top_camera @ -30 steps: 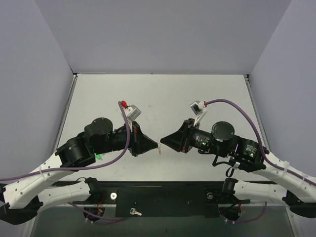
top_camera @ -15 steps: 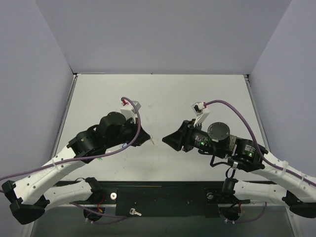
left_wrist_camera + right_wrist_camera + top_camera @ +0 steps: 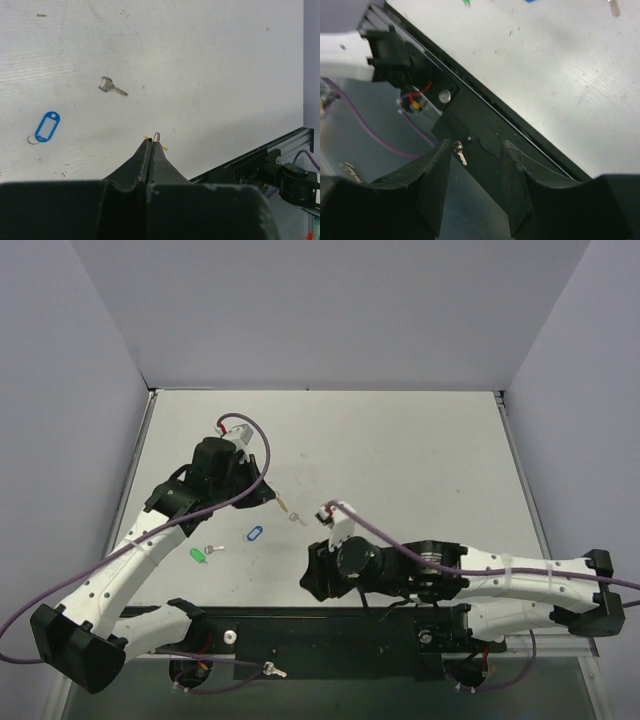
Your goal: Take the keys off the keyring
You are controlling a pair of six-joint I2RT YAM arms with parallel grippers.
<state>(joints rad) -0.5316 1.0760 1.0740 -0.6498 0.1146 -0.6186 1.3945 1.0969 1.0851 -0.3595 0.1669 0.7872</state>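
The key (image 3: 112,88) lies flat and alone on the table (image 3: 210,60), in the upper left of the left wrist view. It touches nothing, and no ring shows through its head. The yellow keyring (image 3: 283,506) is a little way from it, near the middle of the overhead view. It is pinched in the left gripper (image 3: 151,144), whose fingers are pressed together, with only yellow slivers and the thin wire loop poking out past the tips.

From this the key looks to be off the ring, so the main step seems done. What is left, at most, is to set the keyring down and draw the arms back. I cannot tell whether the ring once carried other keys.

The right gripper (image 3: 476,147) is at the lower middle of the overhead view, just short of the black rail (image 3: 485,125) at the near edge. Its fingers are spread and nothing is between them. In its own view a second small key (image 3: 460,152) lies on that rail.

A blue tag (image 3: 46,126) sits at the left of the left wrist view, near the loose key. A green tag (image 3: 198,555) lies further left in the overhead view.
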